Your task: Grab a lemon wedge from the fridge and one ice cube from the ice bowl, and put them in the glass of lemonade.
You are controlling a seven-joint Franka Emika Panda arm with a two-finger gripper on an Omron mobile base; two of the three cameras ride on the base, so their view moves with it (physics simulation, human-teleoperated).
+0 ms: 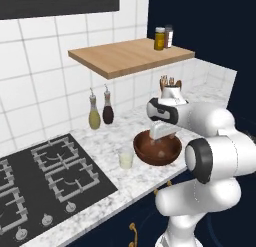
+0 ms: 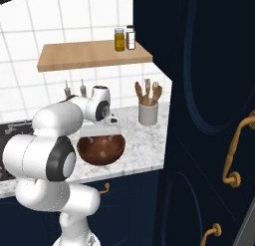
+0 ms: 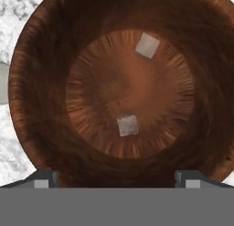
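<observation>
The tool [image 3: 117, 178] hangs spread wide and empty directly over the ice bowl [image 1: 171, 153] on the marble worktop [image 1: 110, 146], two pale ice cubes [image 3: 127, 125] lying apart on the bowl's floor, the glass of lemonade [image 1: 125, 159] standing just beside its rim

Ice bowl [image 1: 157, 150]: wide, shallow, dark brown wood grain, upright on marble tabletop [image 1: 107, 146]. Two pale ice cubes inside, well apart: one near centre [image 3: 127, 126], one toward the rim [image 3: 147, 45]. Glass of lemonade [image 1: 125, 159]: clear tumbler, pale liquid, upright, just beside bowl.
</observation>
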